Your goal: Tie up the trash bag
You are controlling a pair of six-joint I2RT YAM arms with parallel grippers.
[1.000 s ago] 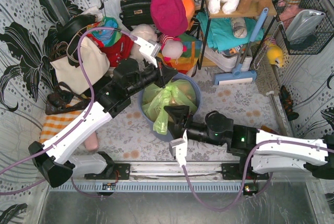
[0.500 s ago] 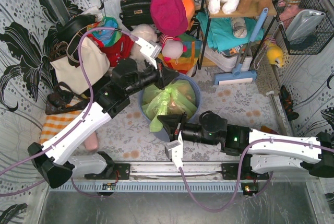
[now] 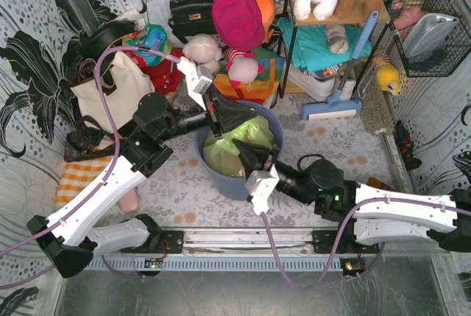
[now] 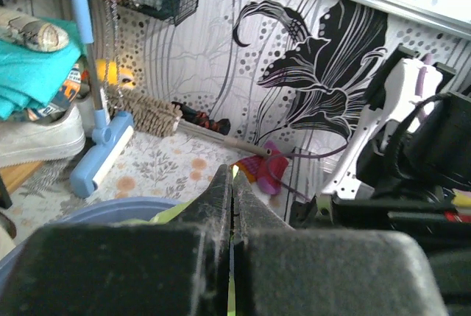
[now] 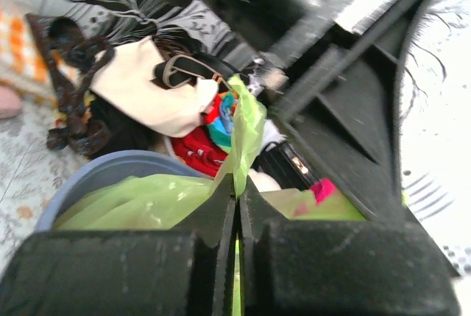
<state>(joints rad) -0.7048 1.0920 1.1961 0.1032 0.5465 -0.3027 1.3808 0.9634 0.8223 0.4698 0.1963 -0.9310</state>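
In the bin, trash bag — left end effector behind it, right end effector before it.

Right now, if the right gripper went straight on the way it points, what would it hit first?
The right gripper is shut on a fold of the trash bag. Straight on, it would likely meet the left gripper, close ahead above the blue bin; depth is hard to judge.

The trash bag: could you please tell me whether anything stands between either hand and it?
Nothing visible does. The left hand and the right hand are each shut directly on green film of the trash bag, above the blue bin.
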